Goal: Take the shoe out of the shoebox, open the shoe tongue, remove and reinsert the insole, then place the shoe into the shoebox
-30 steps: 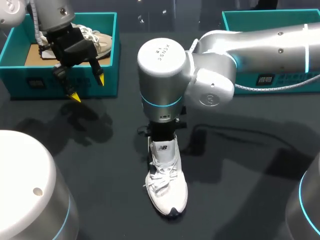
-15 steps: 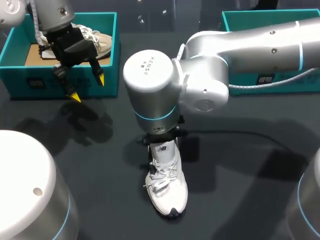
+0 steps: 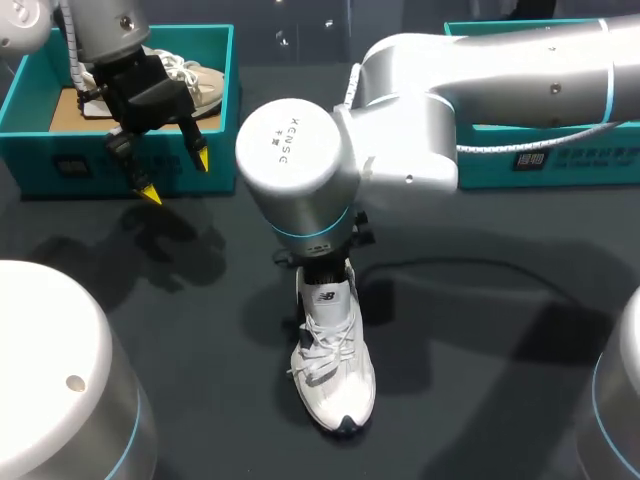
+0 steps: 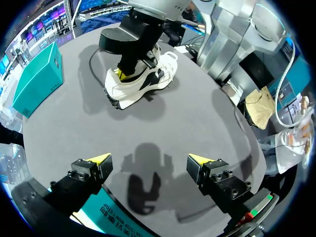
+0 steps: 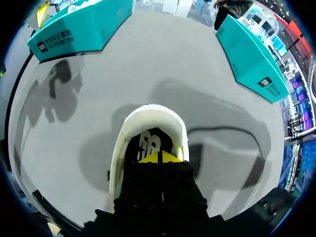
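A white lace-up shoe (image 3: 330,372) is seen standing upright near the middle of the dark grey desk (image 3: 480,330), out of its box, with its long axis running near to far: the toe lies nearest, the heel farthest. The right pincer (image 5: 159,158) is lowered from straight above into the heel opening, its yellow tips pressed together over the dark insole (image 5: 148,142). Whether an edge of that insole is pinched between them cannot be told. The left pincer (image 3: 176,175) is held well apart from the shoe at the far left, its fingers spread wide and empty. It hovers just in front of the teal cardboard shoebox (image 3: 60,165), in which a second pale shoe (image 3: 195,75) is lying. Another teal box (image 3: 560,165) is largely hidden behind the right arm at the far right. The insole step is judged to be in hand, and the right arm is plainly the nearer one. Any lift would need to be made upward and toward the heel, since the insole runs forward under the laces.
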Tool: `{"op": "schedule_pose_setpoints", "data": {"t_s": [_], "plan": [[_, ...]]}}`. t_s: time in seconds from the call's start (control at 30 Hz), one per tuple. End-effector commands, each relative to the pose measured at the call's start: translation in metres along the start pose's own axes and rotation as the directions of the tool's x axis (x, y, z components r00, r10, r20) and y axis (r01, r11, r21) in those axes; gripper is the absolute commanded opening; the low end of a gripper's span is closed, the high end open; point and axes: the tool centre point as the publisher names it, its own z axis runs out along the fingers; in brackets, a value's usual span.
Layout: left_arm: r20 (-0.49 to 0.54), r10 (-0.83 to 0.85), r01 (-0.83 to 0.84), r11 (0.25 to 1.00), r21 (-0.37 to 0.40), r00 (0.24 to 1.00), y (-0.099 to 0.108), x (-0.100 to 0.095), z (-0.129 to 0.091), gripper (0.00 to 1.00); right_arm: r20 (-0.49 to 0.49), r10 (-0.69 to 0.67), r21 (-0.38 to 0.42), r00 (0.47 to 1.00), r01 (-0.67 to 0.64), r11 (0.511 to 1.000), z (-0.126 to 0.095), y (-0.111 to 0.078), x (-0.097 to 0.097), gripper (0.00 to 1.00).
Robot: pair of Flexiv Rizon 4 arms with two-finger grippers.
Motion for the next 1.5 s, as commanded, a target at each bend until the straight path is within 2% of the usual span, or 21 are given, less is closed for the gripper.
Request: {"op": "schedule_pose_setpoints", "data": {"t_s": [0.03,0.3,0.4,0.47,0.63,0.77,0.93,1.23,1.5], "plan": [[-0.001,0.001,-0.001,1.000,-0.002,1.000,0.000,0.000,0.000,1.00,-0.013,-0.003,-0.012,1.000,0.003,1.000,0.013,0.005,0.001,0.00],[-0.001,0.001,-0.001,1.000,-0.002,1.000,0.000,0.000,0.000,1.00,-0.021,-0.017,-0.027,1.000,0.016,1.000,0.039,0.019,0.016,0.00],[-0.001,0.001,-0.001,1.000,-0.002,1.000,0.000,0.000,0.000,1.00,-0.032,0.001,0.026,0.999,-0.001,1.000,0.050,0.018,0.019,0.00],[-0.001,0.001,-0.001,1.000,-0.002,1.000,0.000,0.000,0.000,1.00,-0.046,0.012,0.066,0.999,-0.009,0.998,0.056,0.010,0.024,0.00],[-0.001,0.001,-0.001,1.000,-0.002,1.000,0.000,0.000,0.000,1.00,-0.080,0.066,0.163,0.995,-0.052,0.985,0.063,-0.026,0.034,0.00],[-0.001,0.001,-0.001,1.000,-0.002,1.000,0.000,0.000,0.000,1.00,-0.088,0.122,0.223,0.989,-0.100,0.970,0.059,-0.050,0.036,0.00],[-0.001,0.001,-0.001,1.000,-0.002,1.000,0.000,0.000,0.000,1.00,-0.082,0.156,0.258,0.984,-0.130,0.957,0.053,-0.064,0.031,0.00],[-0.001,0.001,-0.001,1.000,-0.002,1.000,0.000,0.000,0.000,1.00,-0.109,0.128,0.224,0.986,-0.101,0.969,0.025,-0.064,0.014,0.00],[-0.001,0.001,-0.001,1.000,-0.002,1.000,0.000,0.000,0.000,1.00,-0.151,0.114,0.204,0.982,-0.082,0.976,0.016,-0.061,0.003,0.00]]}}
